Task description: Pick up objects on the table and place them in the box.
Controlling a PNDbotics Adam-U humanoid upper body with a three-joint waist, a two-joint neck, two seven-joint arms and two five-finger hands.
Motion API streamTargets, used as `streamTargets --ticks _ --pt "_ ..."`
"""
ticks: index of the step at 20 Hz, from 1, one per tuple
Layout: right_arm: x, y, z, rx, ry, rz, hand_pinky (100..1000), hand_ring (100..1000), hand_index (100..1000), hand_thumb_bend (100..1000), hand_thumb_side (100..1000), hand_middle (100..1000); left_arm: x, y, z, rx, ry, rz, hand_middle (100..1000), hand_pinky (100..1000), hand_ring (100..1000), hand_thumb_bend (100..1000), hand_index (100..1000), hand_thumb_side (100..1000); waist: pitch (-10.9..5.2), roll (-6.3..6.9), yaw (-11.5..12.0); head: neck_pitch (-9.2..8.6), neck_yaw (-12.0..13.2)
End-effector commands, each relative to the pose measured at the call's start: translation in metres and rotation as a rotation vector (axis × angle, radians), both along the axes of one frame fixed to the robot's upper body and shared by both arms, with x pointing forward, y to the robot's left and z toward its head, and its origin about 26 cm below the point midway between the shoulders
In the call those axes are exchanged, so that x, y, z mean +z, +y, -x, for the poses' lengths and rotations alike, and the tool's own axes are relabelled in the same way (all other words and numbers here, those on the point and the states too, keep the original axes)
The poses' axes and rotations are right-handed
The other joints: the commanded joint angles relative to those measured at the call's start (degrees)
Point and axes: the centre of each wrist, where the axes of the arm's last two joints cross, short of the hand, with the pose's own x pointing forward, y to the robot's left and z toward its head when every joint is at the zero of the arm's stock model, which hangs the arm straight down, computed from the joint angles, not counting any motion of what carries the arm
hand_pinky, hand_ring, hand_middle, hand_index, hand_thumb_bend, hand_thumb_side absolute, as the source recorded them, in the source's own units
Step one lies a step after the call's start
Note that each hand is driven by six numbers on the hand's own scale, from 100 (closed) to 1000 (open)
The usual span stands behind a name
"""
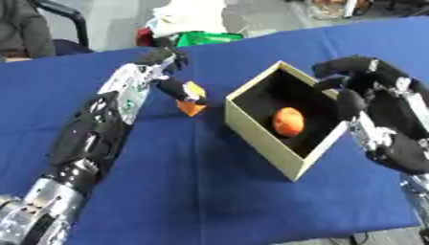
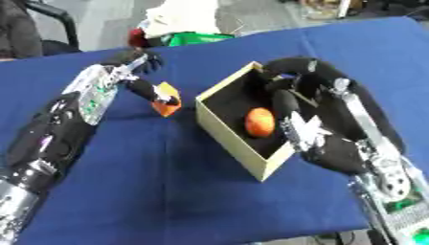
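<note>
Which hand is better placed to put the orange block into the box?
Left. The left hand is already at the orange block just left of the box. The right hand curls over the box's far side, holding nothing.

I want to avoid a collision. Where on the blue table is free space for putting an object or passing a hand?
The blue cloth in front of the box is bare, between both arms. It is crowded between the left hand at the orange piece and the box, and at the box's right wall, where the right hand curls.

Left hand (image 1: 172,76) fingers open at an orange block (image 1: 192,102) just left of the box (image 1: 261,139), orange ball (image 1: 288,121) inside, right hand (image 1: 368,91) curled at its right rim, blue surface (image 1: 201,191)
</note>
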Motion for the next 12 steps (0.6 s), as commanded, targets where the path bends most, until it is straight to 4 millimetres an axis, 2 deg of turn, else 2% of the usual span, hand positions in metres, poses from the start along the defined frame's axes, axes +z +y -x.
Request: streamTargets --ticks 1,6,8,10,11,12 --pt "0.008 0.0 0.002 -0.002 -0.032 -0.003 730 830 797 100 467 674 0.004 -0.002 -0.001 -0.002 -0.028 -0.024 645 725 656 692 812 400 -0.82 -0.24 0.0 0.11 -0.2" --pt "0.008 0.0 0.002 -0.002 -0.033 -0.003 730 830 797 100 467 673 -0.005 -0.006 0.0 -0.003 -0.034 -0.009 567 694 595 499 764 289 -0.7 -0.25 -0.1 0.06 -0.2" --pt "0.008 0.0 0.002 -0.003 -0.033 -0.003 730 830 797 100 467 673 -0.004 -0.007 0.0 -0.003 -0.054 0.013 512 672 553 389 734 235 -0.69 -0.28 -0.1 0.04 -0.2" --pt "0.008 0.0 0.002 -0.003 -0.033 -0.003 730 830 797 100 468 672 0.002 -0.007 0.001 -0.005 -0.084 0.044 488 662 534 330 720 226 -0.71 -0.29 0.0 0.04 -0.2" --pt "0.008 0.0 0.002 -0.003 -0.033 -0.003 729 829 797 100 468 670 0.006 -0.007 0.001 -0.007 -0.102 0.059 483 659 530 256 716 334 -0.73 -0.29 0.0 0.02 -0.2" --pt "0.008 0.0 0.002 -0.003 -0.033 -0.002 729 829 797 100 468 669 0.011 -0.007 0.002 -0.014 -0.124 0.075 480 657 526 316 714 229 -0.76 -0.29 0.0 0.01 -0.3"
